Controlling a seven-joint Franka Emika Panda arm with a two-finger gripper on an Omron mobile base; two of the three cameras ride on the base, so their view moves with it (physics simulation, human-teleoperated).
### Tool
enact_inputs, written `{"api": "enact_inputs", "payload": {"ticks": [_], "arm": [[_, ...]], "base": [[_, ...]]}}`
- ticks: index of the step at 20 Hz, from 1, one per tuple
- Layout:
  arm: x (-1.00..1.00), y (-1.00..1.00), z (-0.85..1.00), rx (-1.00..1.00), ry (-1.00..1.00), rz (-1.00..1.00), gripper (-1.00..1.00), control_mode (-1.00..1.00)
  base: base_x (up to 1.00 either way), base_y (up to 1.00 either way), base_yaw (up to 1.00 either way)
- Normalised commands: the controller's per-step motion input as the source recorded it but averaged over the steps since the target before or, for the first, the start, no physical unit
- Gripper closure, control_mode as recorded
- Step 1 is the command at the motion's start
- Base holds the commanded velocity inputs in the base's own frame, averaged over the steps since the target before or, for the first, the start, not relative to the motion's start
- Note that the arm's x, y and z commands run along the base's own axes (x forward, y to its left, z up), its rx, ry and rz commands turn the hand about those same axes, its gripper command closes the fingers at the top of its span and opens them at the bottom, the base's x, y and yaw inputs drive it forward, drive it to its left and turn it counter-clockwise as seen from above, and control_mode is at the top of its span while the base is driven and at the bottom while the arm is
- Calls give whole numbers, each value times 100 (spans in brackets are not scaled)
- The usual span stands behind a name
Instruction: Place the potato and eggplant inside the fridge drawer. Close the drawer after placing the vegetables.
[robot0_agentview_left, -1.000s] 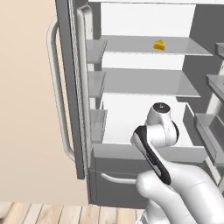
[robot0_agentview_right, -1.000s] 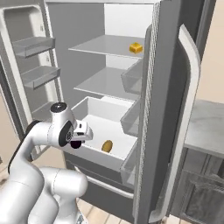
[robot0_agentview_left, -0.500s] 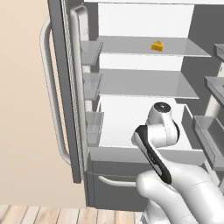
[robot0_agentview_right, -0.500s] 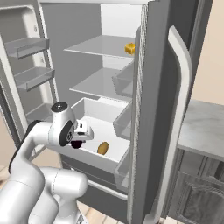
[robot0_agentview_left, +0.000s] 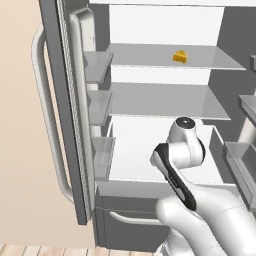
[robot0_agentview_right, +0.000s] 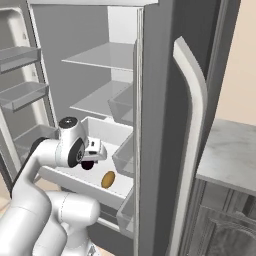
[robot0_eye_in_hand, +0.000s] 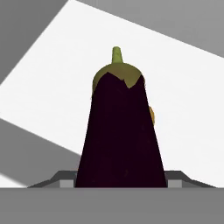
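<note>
While gripped, eggplant (robot0_eye_in_hand: 121, 131) between claw (robot0_agentview_right: 90, 159) fingers.

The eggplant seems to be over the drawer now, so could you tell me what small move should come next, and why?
Probably lower slightly and open the pincer: it holds the eggplant above the open drawer, where the potato already lies.

Matt dark-purple eggplant (robot0_eye_in_hand: 120, 135), smooth orange-brown potato (robot0_agentview_right: 108, 179), matt white plastic drawer (robot0_agentview_right: 112, 133)

no readable text, labels or numbers
</note>
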Motion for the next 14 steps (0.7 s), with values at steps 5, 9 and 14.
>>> {"api": "enact_inputs", "payload": {"ticks": [5, 9, 14], "arm": [[10, 0, 0, 0, 1, 0, 100, -100], [68, 0, -26, 0, 14, 0, 100, -100], [62, 4, -46, 0, 16, 0, 100, -100]], "base": [[0, 0, 0], [0, 0, 0], [0, 0, 0]]}}
